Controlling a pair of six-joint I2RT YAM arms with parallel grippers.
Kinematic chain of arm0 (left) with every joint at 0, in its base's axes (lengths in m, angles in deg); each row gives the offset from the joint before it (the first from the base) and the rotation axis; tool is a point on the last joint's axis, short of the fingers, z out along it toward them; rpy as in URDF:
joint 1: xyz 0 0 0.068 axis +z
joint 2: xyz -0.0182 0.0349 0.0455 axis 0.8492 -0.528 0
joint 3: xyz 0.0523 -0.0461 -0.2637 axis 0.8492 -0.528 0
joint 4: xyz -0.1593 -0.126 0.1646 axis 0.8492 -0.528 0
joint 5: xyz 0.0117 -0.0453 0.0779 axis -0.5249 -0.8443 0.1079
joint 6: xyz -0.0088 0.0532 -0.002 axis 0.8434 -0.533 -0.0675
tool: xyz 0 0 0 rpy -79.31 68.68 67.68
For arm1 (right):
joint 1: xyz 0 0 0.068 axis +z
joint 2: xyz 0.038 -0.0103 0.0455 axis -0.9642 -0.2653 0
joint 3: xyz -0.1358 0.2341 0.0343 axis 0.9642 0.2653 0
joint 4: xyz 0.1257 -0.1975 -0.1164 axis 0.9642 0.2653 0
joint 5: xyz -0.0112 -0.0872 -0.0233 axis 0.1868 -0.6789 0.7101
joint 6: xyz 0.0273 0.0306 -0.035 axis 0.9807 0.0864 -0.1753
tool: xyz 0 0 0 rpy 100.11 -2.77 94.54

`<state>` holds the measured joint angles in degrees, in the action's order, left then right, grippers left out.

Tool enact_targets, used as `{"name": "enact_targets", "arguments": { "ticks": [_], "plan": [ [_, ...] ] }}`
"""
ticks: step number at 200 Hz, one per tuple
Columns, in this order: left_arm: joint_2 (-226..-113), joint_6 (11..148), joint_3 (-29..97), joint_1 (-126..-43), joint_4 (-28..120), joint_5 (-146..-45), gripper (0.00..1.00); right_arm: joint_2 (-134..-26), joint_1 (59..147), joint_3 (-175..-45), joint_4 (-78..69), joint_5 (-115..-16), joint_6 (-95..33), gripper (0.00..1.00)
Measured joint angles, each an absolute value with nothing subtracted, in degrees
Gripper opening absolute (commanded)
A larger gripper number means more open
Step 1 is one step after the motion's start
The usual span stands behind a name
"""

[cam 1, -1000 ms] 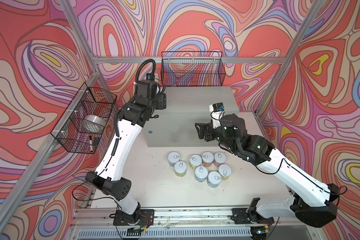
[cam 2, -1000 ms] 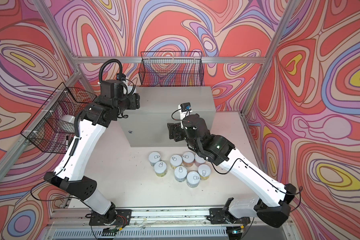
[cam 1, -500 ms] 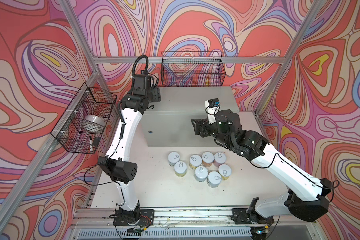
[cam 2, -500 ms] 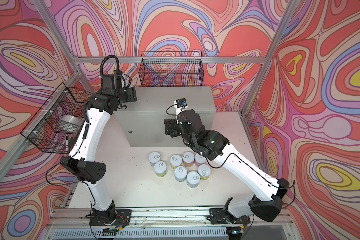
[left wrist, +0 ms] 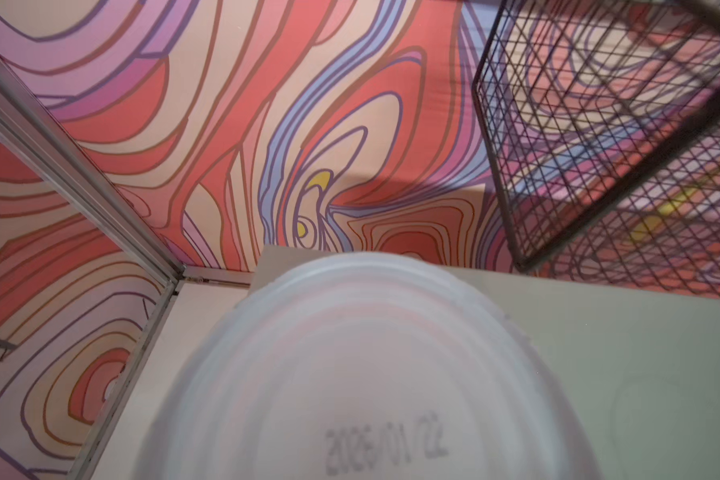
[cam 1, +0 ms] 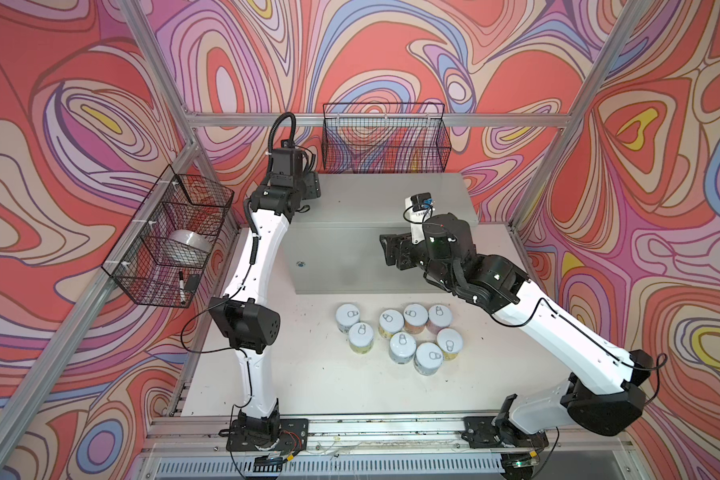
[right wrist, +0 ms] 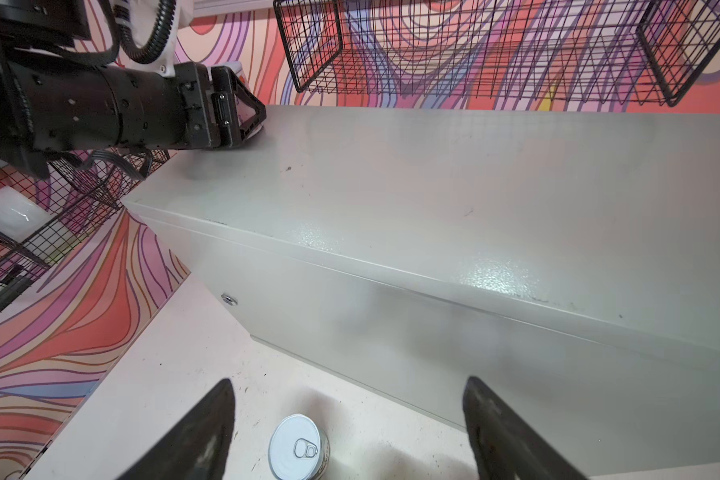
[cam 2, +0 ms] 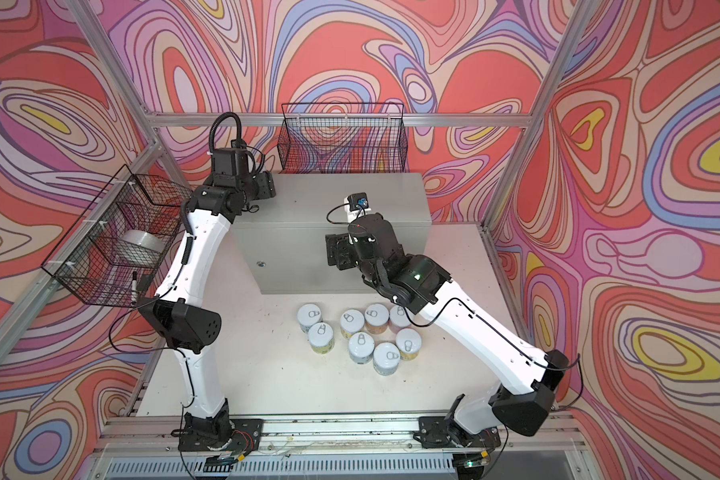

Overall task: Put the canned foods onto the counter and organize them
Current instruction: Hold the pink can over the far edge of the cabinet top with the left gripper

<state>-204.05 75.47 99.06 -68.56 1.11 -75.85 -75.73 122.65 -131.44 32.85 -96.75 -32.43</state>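
Observation:
The counter [cam 1: 391, 208] [cam 2: 350, 199] is a light-grey metal box at the back of the table. My left gripper [cam 1: 310, 189] [cam 2: 267, 185] [right wrist: 242, 108] is at its back left corner, shut on a can [left wrist: 371, 374]. That can's date-stamped bottom fills the left wrist view and hides the fingers. I cannot tell whether it touches the top. Several canned foods [cam 1: 402, 336] [cam 2: 360, 334] stand clustered on the table in front of the counter. My right gripper [cam 1: 387, 249] [cam 2: 334, 253] [right wrist: 348, 382] hangs open before the counter's front face, empty, above one can [right wrist: 298, 446].
A black wire basket [cam 1: 385, 139] hangs on the back wall just above the counter. Another wire basket [cam 1: 167, 237] on the left wall holds a roll of tape [cam 1: 188, 243] and a marker. Aluminium frame posts stand at the corners.
The left arm has carried its can back toward the counter's back left corner, with its elbow dropping lower. The right gripper has drifted a little left, still open.

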Motion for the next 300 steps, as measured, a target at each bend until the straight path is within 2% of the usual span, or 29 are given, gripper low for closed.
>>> {"name": "enact_targets", "arguments": {
  "ticks": [36,134,155,184,199,208,238,274,284,296,300],
  "plan": [
    [-207.2,75.51,103.04,-68.21,1.31,-75.56,0.0,-76.89,121.93,-131.51,33.13,-96.31,-32.41,0.89],
    [-207.55,74.77,102.36,-68.24,2.99,-72.98,0.0,-78.7,121.03,-131.51,33.15,-94.39,-32.24,0.89],
    [-207.55,74.42,102.14,-68.24,3.52,-72.94,0.13,-78.7,121.03,-131.51,33.13,-94.1,-32.15,0.89],
    [-207.55,74.01,102.1,-68.24,3.58,-72.96,0.2,-78.7,120.94,-131.51,33.11,-93.95,-32.13,0.89],
    [-207.55,73.94,102.08,-68.26,3.6,-72.96,0.29,-78.7,120.81,-131.51,33.11,-93.93,-32.11,0.89],
    [-207.55,73.92,102.06,-68.26,3.65,-72.96,0.3,-78.7,120.79,-131.51,33.11,-93.91,-32.06,0.89],
    [-207.53,73.35,101.47,-68.54,4.48,-72.59,0.5,-78.7,120.79,-131.51,33.11,-93.86,-31.91,0.89],
    [-206.85,72.54,100.2,-68.87,5.53,-72.06,0.69,-78.7,120.77,-131.51,33.02,-93.62,-31.74,0.89],
    [-206.76,72.37,100.13,-68.96,5.53,-71.87,0.79,-78.7,120.77,-131.51,32.98,-93.56,-31.71,0.89],
    [-206.63,71.93,99.89,-69.0,5.55,-71.67,0.99,-78.7,120.77,-131.51,32.91,-93.49,-31.69,0.89],
    [-206.61,71.95,99.85,-69.02,5.7,-71.58,1.0,-78.7,120.77,-131.51,32.91,-93.49,-31.67,0.89]
  ]
}}
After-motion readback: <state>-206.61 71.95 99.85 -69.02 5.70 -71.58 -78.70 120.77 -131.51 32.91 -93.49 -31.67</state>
